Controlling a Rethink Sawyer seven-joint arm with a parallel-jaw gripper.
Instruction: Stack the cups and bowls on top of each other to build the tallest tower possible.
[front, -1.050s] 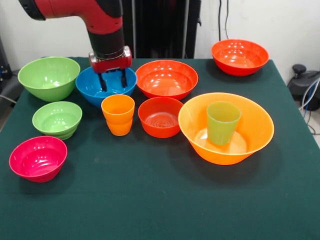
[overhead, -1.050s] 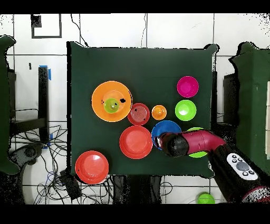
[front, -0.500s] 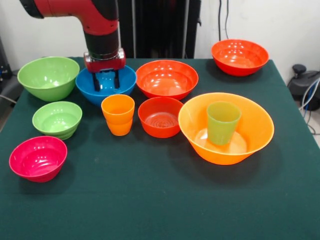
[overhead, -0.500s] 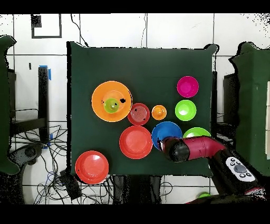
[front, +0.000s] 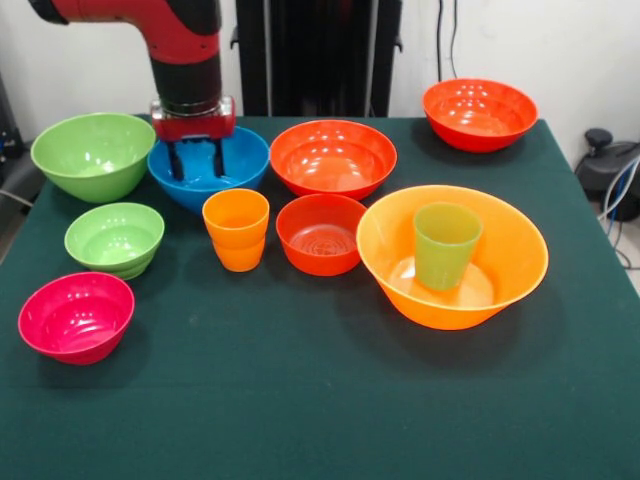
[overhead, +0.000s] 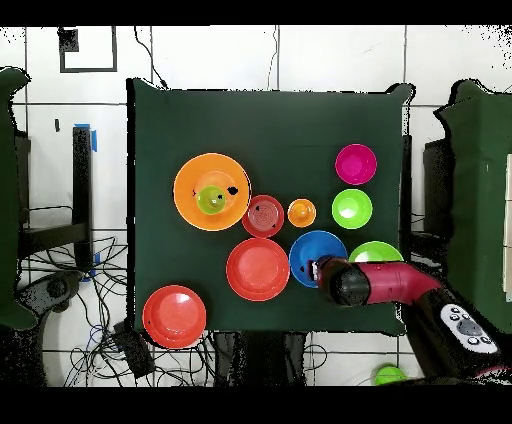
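Fingers (front: 180, 161) parted and empty, dipping inside the blue bowl (front: 235, 165) at upper left of the frame; likely light, stiff, glossy and slippery plastic, best pinched across the thin rim.

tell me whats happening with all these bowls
A red robot arm holds its open end effector down in the blue bowl, gripping nothing. The only stacking so far is the green cup standing in the large orange bowl. The orange cup and the other bowls sit separately on the table.
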